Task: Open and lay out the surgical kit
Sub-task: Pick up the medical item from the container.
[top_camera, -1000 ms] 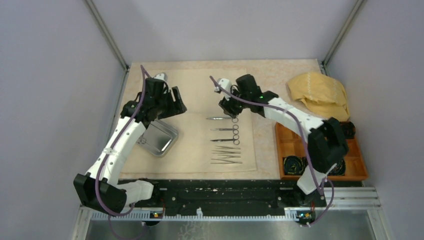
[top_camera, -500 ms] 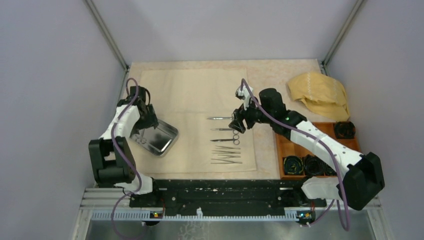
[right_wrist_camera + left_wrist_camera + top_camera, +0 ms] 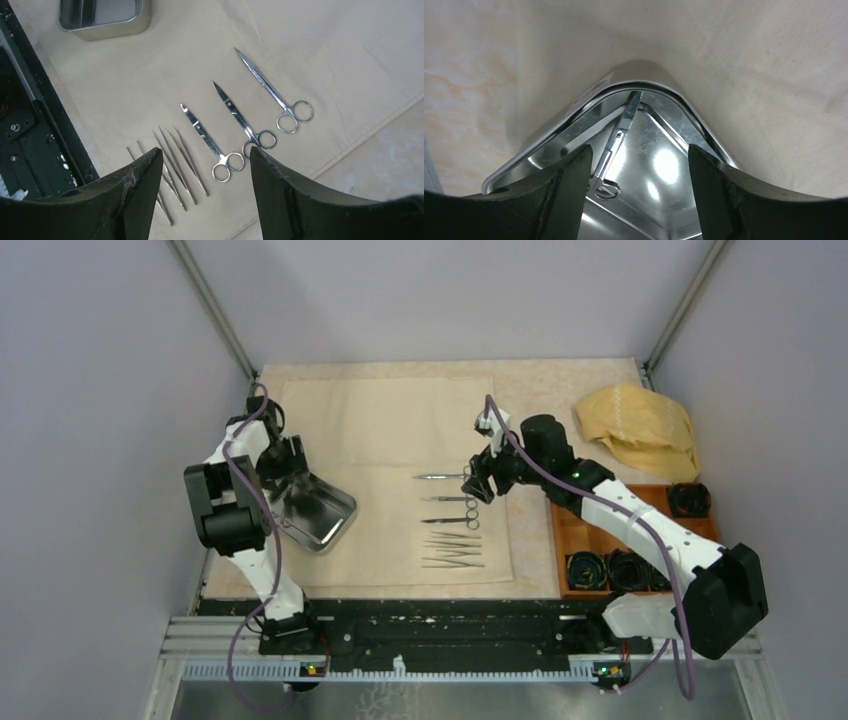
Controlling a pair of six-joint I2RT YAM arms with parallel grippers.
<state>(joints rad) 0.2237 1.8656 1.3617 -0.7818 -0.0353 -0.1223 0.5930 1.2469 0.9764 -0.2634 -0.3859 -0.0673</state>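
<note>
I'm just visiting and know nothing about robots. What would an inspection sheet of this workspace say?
Surface: marbled table, cream cloth sheet spread flat.
Job's things: three scissors and tweezers lined up on the sheet; steel tray at left holds another scissors.
Clutter: mustard cloth, orange box with black coils, at right.
Grippers: left jaws open over the tray's corner; right jaws open above the scissors, holding nothing.
Cables: purple cable along each arm.
Surroundings: plain grey walls.

The steel tray (image 3: 644,72) is gleaming mirror-bright, the scissors (image 3: 240,117) are glinting (polished metal), and the cream cloth (image 3: 325,50) is looking matt.
</note>
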